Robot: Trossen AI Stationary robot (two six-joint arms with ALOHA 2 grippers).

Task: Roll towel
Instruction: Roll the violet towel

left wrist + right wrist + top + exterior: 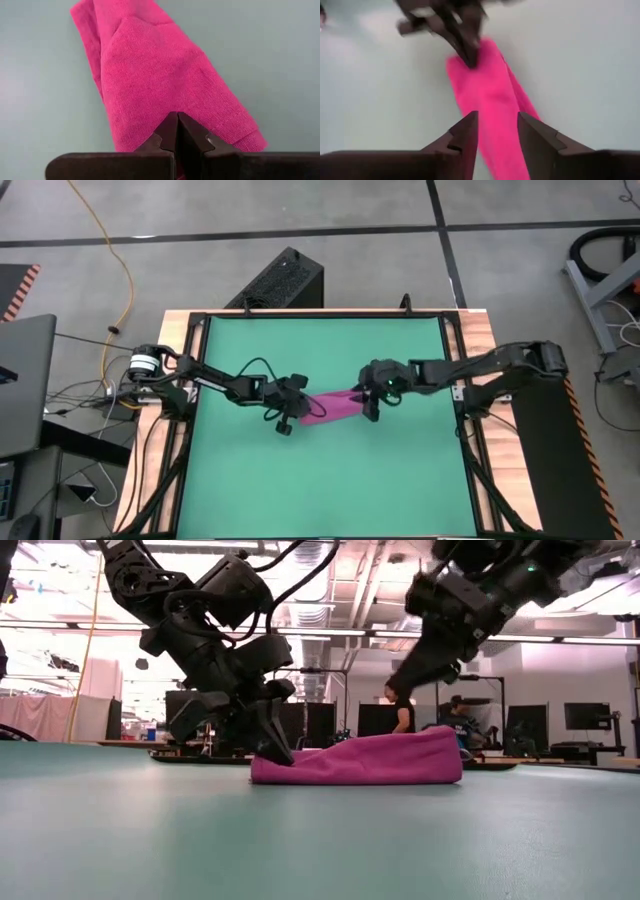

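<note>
Magenta towel [333, 406] (rolled) on mat

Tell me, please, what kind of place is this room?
Probably a robotics lab or workshop. Two robot arms work a pink towel on a green mat; behind are monitors, a seated person and exposed ceiling ducts.

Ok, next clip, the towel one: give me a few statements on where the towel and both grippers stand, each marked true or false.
1. The towel lies on the green mat, folded into a long narrow bundle. True.
2. The left gripper is wide open above the towel. False: its fingers are shut, at the towel's end.
3. The right gripper has its fingers apart. True.
4. The right gripper grips the towel. False: it hangs above it.
5. The towel hangs off the table's edge. False: it lies mid-mat.
</note>
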